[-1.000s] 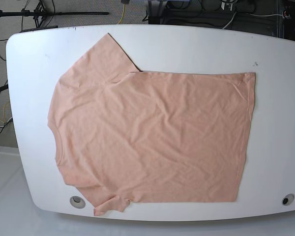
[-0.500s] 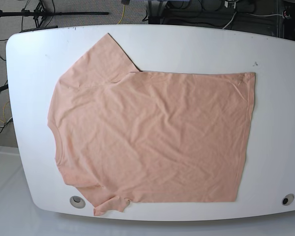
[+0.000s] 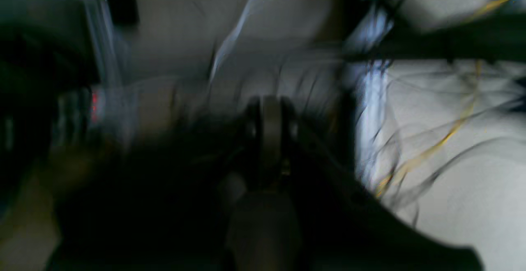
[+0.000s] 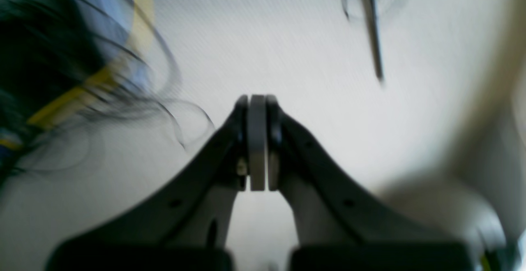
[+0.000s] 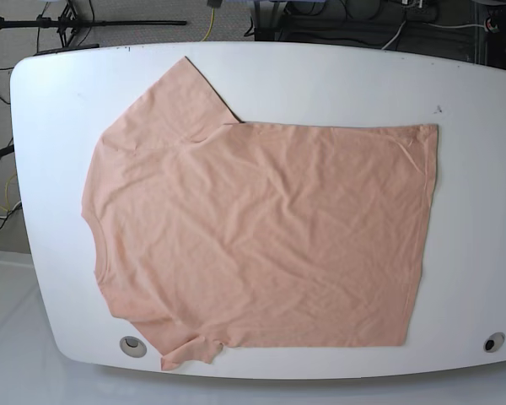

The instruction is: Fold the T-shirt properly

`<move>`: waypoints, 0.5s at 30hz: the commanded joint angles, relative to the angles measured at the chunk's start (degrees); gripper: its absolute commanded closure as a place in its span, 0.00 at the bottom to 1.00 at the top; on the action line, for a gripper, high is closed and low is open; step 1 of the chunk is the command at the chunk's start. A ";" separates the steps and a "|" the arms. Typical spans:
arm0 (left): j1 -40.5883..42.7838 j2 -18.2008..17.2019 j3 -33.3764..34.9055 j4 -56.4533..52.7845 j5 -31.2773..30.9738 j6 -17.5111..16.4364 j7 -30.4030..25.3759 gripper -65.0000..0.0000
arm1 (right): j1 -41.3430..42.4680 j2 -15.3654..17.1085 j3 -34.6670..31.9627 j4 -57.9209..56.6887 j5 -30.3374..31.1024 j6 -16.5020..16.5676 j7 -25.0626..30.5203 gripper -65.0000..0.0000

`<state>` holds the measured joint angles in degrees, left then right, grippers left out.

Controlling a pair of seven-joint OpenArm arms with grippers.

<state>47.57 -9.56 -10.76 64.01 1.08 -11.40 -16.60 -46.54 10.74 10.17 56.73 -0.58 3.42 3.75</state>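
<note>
Wrinkled peach-pink short-sleeved cotton T-shirt (image 5: 261, 232) spread flat over the white rounded-corner tabletop (image 5: 476, 194), collar toward the base view's left edge, hem toward its right. Far sleeve fanned out toward the table's back edge; near sleeve bunched and partly tucked under at the front edge, just beside a small round metal insert (image 5: 132, 346). No printed mark visible on the upward face. Laid open like this, likely so that both sleeves and the hem sit within reach for a first fold.

Neither arm visible over the table in the base view. Right gripper (image 4: 257, 139) pressed fully closed, pads flat against each other, nothing between them, aimed at a pale blurred surface with loose cables off to one side. Left gripper (image 3: 269, 139) dark and heavily blurred, fingers apparently together and empty, facing cables and floor rather than cloth. Both seemingly parked clear of the garment, folding not yet begun. Probable first need: flattening that crumpled near sleeve.
</note>
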 commanded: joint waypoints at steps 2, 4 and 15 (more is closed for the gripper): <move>4.07 -0.91 -0.63 4.13 -0.28 0.42 1.86 1.00 | -3.87 0.54 0.74 4.38 0.33 -0.80 -1.37 1.00; 5.42 -1.25 -0.93 6.05 -0.50 0.42 1.96 1.00 | -5.34 0.48 0.77 6.95 0.39 -0.93 -1.50 1.00; 11.81 -2.61 -3.18 14.89 -1.07 0.72 1.33 1.00 | -12.58 0.24 1.00 19.83 0.48 -1.68 -1.75 1.00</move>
<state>57.25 -11.44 -13.45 76.36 0.73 -10.92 -13.82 -56.82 10.55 10.83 73.69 -0.32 2.13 1.37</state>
